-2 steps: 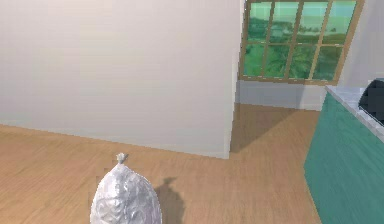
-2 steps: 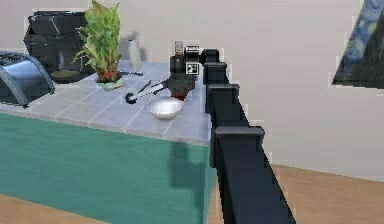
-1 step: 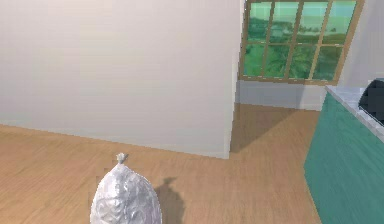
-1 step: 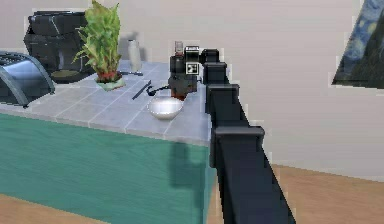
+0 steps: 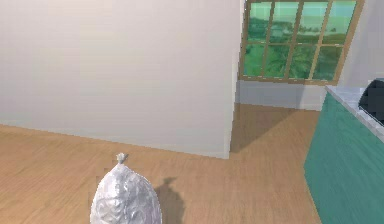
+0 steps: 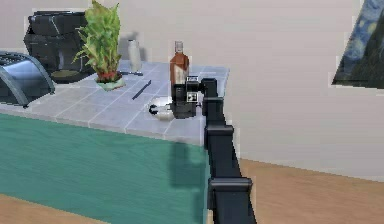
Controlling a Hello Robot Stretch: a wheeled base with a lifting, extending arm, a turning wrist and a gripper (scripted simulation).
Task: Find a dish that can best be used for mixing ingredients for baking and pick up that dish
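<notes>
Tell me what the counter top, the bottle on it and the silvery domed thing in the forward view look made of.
Counter top: matte pale grey tile, ceramic or stone, by its grid of joints. Bottle: probably glossy brown glass, amber-tinted. Silvery domed thing: likely thin plastic, given the crinkles and the knot at the top.

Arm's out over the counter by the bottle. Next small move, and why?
Probably ease the gripper toward the small white thing lying on the countertop at its far end, staying off the brown bottle behind. It may be the dish; contact cannot be told.
</notes>
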